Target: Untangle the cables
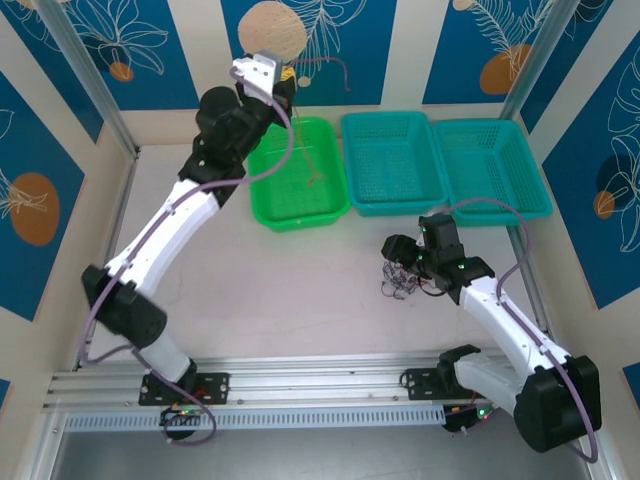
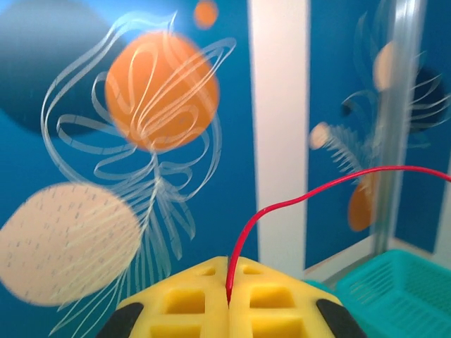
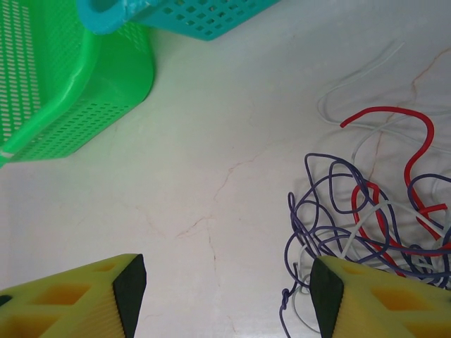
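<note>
My left gripper is raised high above the green basket, near the back wall. Its yellow fingers are shut on one red cable, which arcs up and off to the right; the same cable trails right of the gripper in the top view. The tangle of purple, red and whitish cables lies on the table in front of the right arm. My right gripper hangs open just above the table. The tangle lies by its right finger, mostly outside the gap.
Two teal baskets stand to the right of the green one along the back. A thin orange wire lies in the green basket. The green basket's corner and a teal basket are ahead of the right gripper.
</note>
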